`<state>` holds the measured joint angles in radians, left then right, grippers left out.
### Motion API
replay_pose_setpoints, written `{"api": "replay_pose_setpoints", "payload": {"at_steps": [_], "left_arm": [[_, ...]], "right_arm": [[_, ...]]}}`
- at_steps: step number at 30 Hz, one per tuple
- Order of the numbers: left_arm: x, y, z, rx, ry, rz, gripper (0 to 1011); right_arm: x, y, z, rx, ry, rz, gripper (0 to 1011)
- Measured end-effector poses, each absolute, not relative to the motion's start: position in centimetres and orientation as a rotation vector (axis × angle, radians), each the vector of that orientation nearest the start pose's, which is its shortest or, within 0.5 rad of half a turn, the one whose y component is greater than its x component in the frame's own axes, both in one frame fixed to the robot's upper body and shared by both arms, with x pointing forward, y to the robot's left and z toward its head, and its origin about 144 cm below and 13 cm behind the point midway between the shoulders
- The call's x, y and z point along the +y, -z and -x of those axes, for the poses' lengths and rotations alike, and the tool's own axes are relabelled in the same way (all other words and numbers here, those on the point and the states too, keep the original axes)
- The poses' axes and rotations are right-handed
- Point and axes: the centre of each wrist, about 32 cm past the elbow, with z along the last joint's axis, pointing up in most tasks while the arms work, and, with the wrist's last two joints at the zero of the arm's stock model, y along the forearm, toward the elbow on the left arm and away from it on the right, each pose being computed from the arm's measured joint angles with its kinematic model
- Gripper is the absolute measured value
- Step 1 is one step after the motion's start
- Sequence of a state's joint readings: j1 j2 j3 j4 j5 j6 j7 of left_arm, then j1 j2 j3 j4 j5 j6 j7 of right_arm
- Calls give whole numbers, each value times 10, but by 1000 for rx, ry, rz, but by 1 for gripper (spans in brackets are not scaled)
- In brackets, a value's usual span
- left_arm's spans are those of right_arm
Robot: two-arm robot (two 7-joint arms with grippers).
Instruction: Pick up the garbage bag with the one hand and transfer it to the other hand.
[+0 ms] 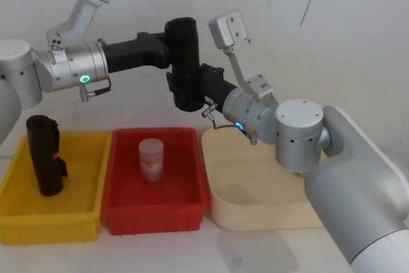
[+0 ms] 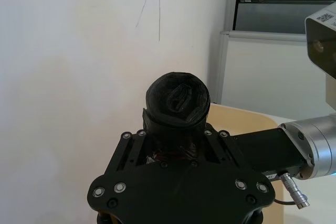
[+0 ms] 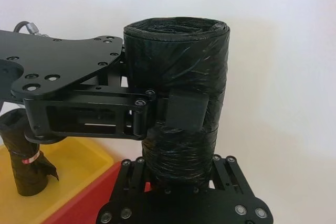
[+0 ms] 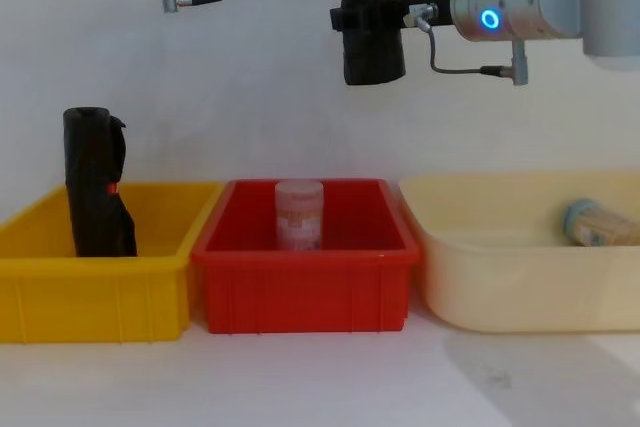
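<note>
Two grippers on garbage bag, held upright high above red bin: left gripper clamped mid-roll, right gripper clamped lower (handover midway). Left: release by left.

Silver-grey arms, green and blue glowing rings, black screw-studded end effectors

The garbage bag runs off the chest view's top edge, its upper end unseen.

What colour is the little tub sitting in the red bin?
The tub is pale pink, semi-transparent; the chest view shows it best, standing upright in the red bin.
</note>
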<state>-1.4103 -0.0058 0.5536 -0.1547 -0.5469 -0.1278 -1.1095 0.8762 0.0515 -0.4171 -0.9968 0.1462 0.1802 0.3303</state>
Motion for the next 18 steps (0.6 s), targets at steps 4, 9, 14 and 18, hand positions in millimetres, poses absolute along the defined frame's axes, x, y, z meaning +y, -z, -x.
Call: {"api": "replay_pose_setpoints", "payload": {"at_steps": [4, 9, 14, 18], "left_arm": [[198, -1388, -736, -96, -374, 29, 394], [198, -1388, -736, -96, -374, 29, 394], [198, -1388, -736, -96, -374, 29, 394], [198, -1388, -736, -96, -374, 29, 394]], "right_arm": [[-141, -1327, -657, -192, 954, 114, 516], [-141, -1326, -657, -192, 955, 115, 516], [-140, -1326, -657, -192, 955, 115, 516], [-140, -1326, -657, -193, 955, 116, 516]]}}
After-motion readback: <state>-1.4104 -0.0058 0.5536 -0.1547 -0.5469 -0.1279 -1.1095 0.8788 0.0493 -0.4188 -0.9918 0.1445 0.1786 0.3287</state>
